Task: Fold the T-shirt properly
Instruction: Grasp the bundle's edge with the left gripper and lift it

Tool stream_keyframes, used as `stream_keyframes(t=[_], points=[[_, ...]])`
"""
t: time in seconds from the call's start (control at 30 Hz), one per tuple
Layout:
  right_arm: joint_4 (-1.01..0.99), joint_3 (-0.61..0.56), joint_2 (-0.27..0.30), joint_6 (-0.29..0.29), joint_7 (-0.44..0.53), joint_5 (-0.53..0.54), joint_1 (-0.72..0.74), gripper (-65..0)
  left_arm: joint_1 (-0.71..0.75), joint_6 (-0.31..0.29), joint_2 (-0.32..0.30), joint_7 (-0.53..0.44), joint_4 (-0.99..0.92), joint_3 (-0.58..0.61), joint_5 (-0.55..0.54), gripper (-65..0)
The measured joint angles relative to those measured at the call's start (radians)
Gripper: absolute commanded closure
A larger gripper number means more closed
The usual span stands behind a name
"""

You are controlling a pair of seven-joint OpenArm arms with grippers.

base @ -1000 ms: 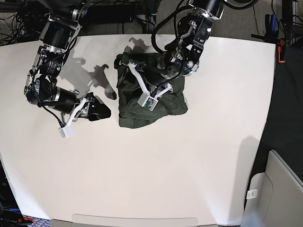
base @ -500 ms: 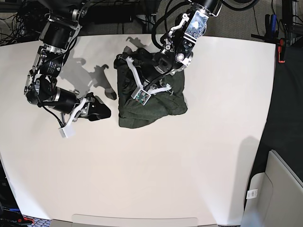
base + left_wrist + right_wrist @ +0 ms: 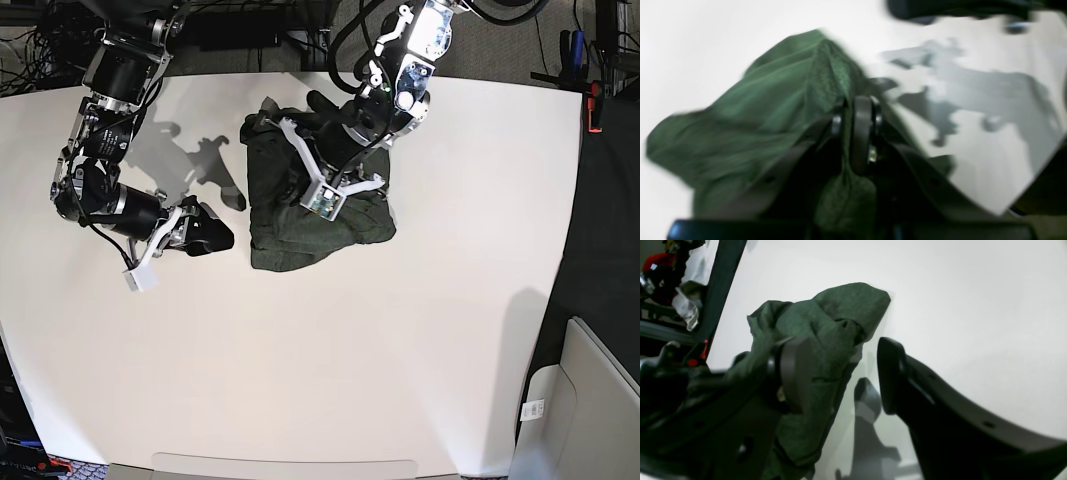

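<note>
The dark olive-green T-shirt (image 3: pixel 320 225) lies bunched in a rough square on the white table (image 3: pixel 400 350), back of centre. My left gripper (image 3: pixel 272 128) is over its middle and shut on a raised fold of the fabric (image 3: pixel 826 76); in the left wrist view (image 3: pixel 857 128) the fingers pinch the cloth between them. My right gripper (image 3: pixel 220 233) is open and empty above the table just left of the shirt. In the right wrist view (image 3: pixel 840 373) its fingers stand wide apart with the shirt (image 3: pixel 840 316) ahead of them.
The table's right edge borders dark floor with a grey bin (image 3: pixel 590 400) at the lower right. Tools with red handles (image 3: pixel 592 100) sit off the far right corner. Cables and arm bases crowd the back edge. Arm shadows (image 3: pixel 195 160) fall left of the shirt.
My left gripper has risen a little over the shirt and closed. The shirt's far edge has shifted. The right arm has not moved.
</note>
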Motion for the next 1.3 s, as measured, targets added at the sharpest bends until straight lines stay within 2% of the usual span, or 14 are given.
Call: stream_keyframes(t=[0.37,0.5,0.8,0.97,1.2,1.3], points=[[0.000,0.002,0.001,0.000,0.001,0.000,0.005,-32.4,0.093,0.004,0.002,-0.005,0.100,-0.205,0.001,-1.6],[0.000,0.000,0.001,0.000,0.000,-0.003,0.006,-32.4,0.145,0.000,0.003,-0.005,0.146,-0.243,0.000,-1.6],[-0.002,-0.003,0.001,0.000,0.000,-0.006,0.006,-32.4,0.266,0.001,0.005,-0.007,0.164,-0.258,0.000,-1.5],[-0.002,-0.004,0.001,0.000,0.000,-0.006,0.006,-32.4,0.328,0.000,0.005,-0.061,0.164,-0.259,-0.001,-1.5],[-0.002,-0.006,0.000,0.000,0.000,-0.007,0.010,-32.4,0.343,0.000,0.005,-0.066,0.176,-0.272,-0.001,-1.6],[-0.002,-0.043,0.001,0.000,0.000,-0.010,0.013,-32.4,0.361,0.000,0.005,-0.071,0.178,-0.275,0.000,-1.8]])
